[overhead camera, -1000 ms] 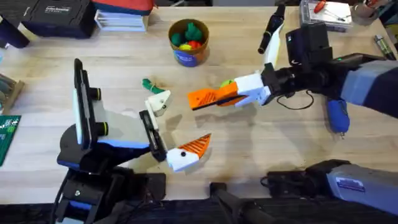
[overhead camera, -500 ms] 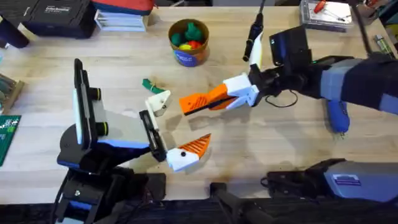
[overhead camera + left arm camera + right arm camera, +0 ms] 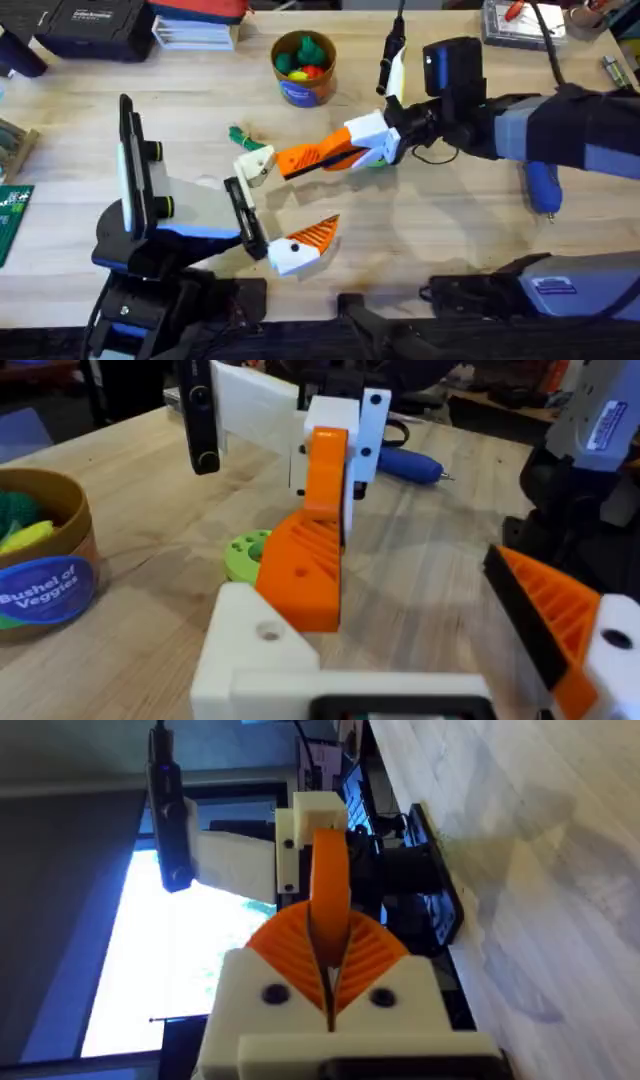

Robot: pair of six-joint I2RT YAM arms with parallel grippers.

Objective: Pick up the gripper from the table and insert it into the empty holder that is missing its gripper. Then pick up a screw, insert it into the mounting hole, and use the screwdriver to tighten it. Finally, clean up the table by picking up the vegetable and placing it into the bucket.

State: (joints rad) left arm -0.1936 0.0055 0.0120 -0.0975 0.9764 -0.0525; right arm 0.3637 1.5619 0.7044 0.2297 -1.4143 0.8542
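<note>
Round lime-green disc with holes (image 3: 245,554): half hidden behind orange ribbed triangular plastic wedge (image 3: 305,565) in left wrist view. Bright blue cylindrical screwdriver (image 3: 541,186): upper part hidden under right arm in overhead. Blue-labelled tub with light brown rim (image 3: 45,555): cut by left wrist view's edge.

Readable text: one label, on the bucket.

The bucket (image 3: 40,555) is showing a blue label on its wall reading "Bushel of Veggies" in white letters, seen in the left wrist view, with the last letters running toward the edge. In the overhead view the same bucket (image 3: 303,70) is showing its blue label, but the words are too small to read there. A white sticker on the dark arm housing (image 3: 605,420) at the far side of the surface is carrying blue print, too blurred to make out.
</note>
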